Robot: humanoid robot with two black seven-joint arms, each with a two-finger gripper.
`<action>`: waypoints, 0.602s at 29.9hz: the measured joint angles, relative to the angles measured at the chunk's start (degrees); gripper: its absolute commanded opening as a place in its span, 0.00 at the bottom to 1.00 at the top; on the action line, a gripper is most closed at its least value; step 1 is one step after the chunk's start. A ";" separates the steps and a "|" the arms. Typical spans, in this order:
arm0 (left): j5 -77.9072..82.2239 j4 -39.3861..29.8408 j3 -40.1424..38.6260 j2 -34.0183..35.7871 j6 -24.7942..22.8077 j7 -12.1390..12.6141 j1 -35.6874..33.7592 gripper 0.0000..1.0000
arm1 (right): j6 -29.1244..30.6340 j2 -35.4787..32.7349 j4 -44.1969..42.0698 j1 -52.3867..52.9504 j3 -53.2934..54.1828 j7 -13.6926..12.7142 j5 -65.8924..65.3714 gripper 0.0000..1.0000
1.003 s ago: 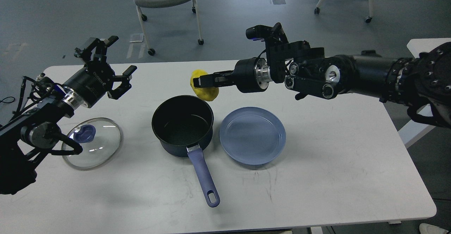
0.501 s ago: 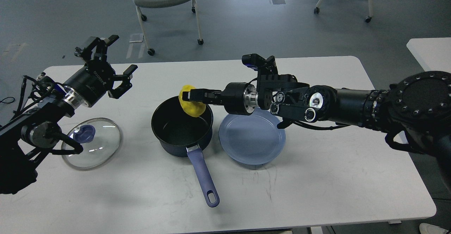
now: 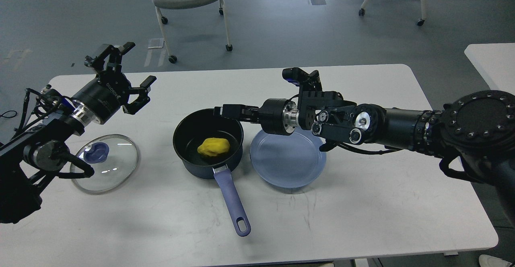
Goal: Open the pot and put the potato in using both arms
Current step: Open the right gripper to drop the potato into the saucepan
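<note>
Right gripper (image 3: pixel 223 110) first: it hovers just over the far rim of the pot (image 3: pixel 208 154), nothing between its fingers, though seen edge-on and dark I can only guess they are parted rather than closed; the potato (image 3: pixel 213 146) lies loose on the pot's floor, so the drop looks made. What is left, to my eye, is a clean exit; the arm should lift straight up before swinging back over the plate (image 3: pixel 288 154), so the fingers do not clip the rim and drag the pot.

Starting nearest me, the pot's blue handle (image 3: pixel 232 202) points toward the near table edge; the pot holds only the yellow potato, near its middle and a touch toward the handle side. Just right of the pot, almost touching it, the blue plate holds nothing. Left of the pot, well apart, the glass lid (image 3: pixel 105 163) lies flat on the table (image 3: pixel 362 202), blue knob up. Farther back and left of the pot, the left gripper (image 3: pixel 128 76) hangs in the air with fingers spread wide, gripping nothing; it is clear of the lid.
</note>
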 measured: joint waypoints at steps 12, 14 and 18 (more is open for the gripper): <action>0.00 -0.03 -0.43 0.63 0.00 -0.02 0.26 0.98 | 1.11 -0.53 1.02 4.35 4.02 0.00 0.80 0.95; 0.00 -0.03 -0.43 0.70 0.00 -0.02 0.27 0.98 | 1.76 -3.17 1.38 4.80 7.17 0.00 0.91 0.95; 0.00 -0.03 -0.43 0.71 0.00 -0.02 0.27 0.98 | 3.55 -10.74 2.37 4.15 14.26 -0.01 1.08 0.95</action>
